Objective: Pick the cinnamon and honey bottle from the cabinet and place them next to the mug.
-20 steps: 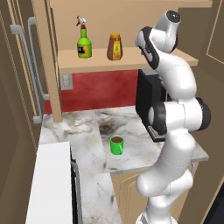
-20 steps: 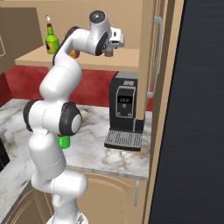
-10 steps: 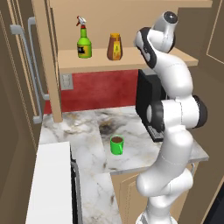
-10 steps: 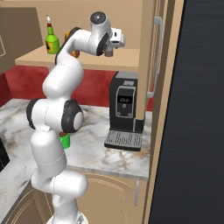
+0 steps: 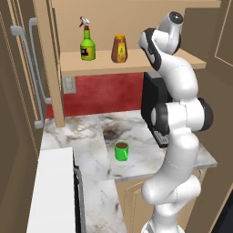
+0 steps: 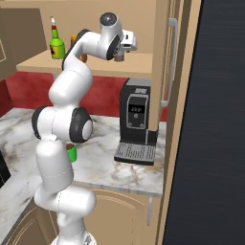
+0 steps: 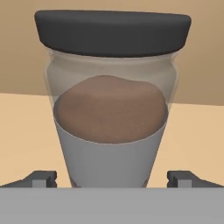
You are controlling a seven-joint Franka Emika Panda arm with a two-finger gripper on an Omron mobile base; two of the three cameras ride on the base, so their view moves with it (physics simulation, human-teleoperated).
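My fingertips [image 7: 41, 178] stand wide apart, one at 8 o'clock and one at 4 o'clock in the hand view, with the cinnamon [image 7: 111, 100] jar between them. Neither tip touches the glass; a gap shows on each side. Nothing gripped.

Cinnamon jar: upright on the cabinet [image 5: 136, 68] shelf, dark cap at 12 o'clock, clear shoulders, brown powder heaped inside, grey label band round the lower body. It sits dead centre ahead of my gripper [image 7: 111, 179].

From the right base view, my gripper [image 6: 122, 53] is up at shelf height, reaching in over the plank; the jar is hidden behind the hand there, I think, just a dark sliver under it.

Honey bottle [image 5: 119, 48]: amber, upright on the same shelf, at 9 o'clock from my wrist in the left base view, a little apart from the arm. Green spray bottle [image 5: 87, 44] with red nozzle stands further along at 9 o'clock of the honey.

Below the shelf: black coffee machine [image 6: 137, 121] on the marble counter [image 5: 91, 159] against the red backsplash. Mug [image 5: 121, 150], bright green, dark liquid inside, upright on the counter at 7 o'clock of the machine, well apart from the shelf items.
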